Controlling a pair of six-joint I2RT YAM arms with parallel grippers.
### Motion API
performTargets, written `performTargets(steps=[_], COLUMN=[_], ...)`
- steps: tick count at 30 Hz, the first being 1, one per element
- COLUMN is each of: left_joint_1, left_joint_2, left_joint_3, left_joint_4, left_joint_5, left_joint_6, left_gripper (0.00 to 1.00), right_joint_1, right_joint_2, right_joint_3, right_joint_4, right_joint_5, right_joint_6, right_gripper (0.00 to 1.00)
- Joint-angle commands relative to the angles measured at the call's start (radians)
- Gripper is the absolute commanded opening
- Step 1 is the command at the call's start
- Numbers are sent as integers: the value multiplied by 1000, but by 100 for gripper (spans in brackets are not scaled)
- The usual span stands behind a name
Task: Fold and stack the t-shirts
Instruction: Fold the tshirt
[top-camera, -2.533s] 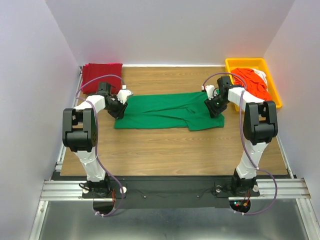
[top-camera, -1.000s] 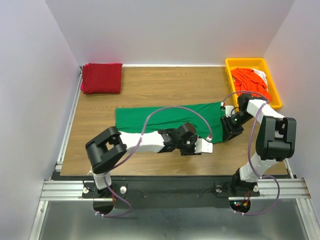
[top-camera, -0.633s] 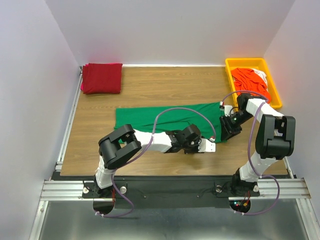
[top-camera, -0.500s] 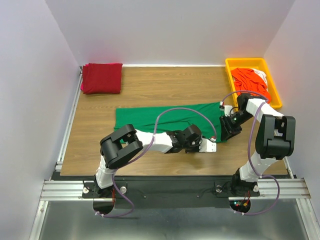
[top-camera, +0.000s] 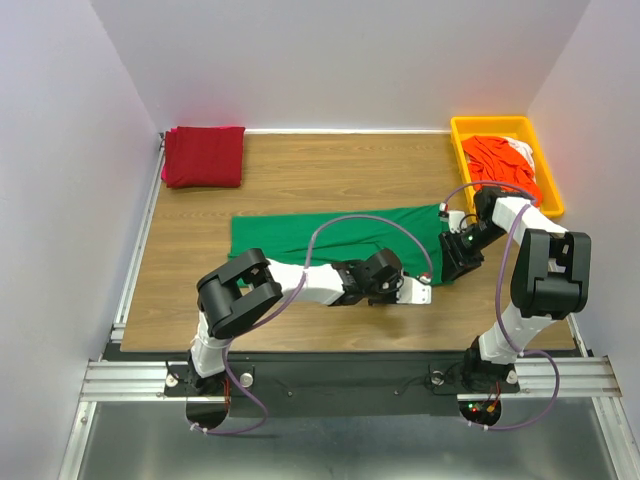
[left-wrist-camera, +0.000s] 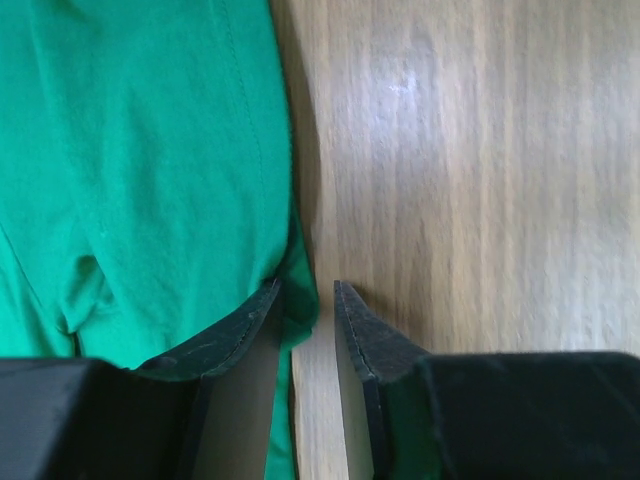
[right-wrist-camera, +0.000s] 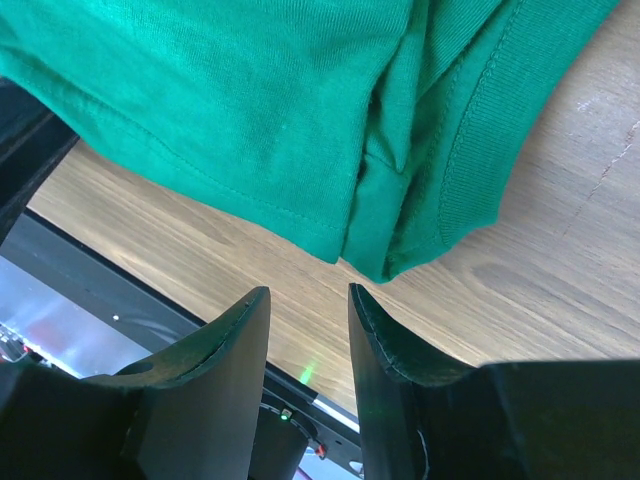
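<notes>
The bright green t-shirt lies as a long folded strip across the middle of the table. My left arm reaches far right along its near edge. My left gripper is slightly open, and the shirt's hem edge lies between its tips. My right gripper sits at the strip's right end. In the right wrist view it is open and empty, just short of the bunched green corner. A folded dark red t-shirt lies at the far left corner.
A yellow tray at the far right holds an orange-red shirt and a bit of white cloth. The bare wooden table lies beyond the green shirt. The black front rail runs along the near edge.
Both grippers came from the shirt's far corners toward the near edge, and the shirt lies folded about as wide as before. In the last second the left gripper slid slightly right; the right arm stayed still.
</notes>
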Motion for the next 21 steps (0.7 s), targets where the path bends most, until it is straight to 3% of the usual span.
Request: performTargets(steps=[1, 9, 21], left_joint_1=[-6, -4, 22], left_joint_2=[-100, -148, 2], left_joint_3=[5, 1, 38], left_joint_4=[-63, -99, -80], left_joint_5=[97, 142, 103], left_joint_6=[46, 120, 172], left_gripper=[39, 38, 43], right_joint_1=[-6, -6, -7], right_joint_2=[-13, -19, -27], right_joint_3=[18, 5, 7], right_joint_4=[-23, -23, -26], right_joint_5=[-24, -29, -24], right_joint_6=[-6, -7, -9], right_gripper=[43, 43, 43])
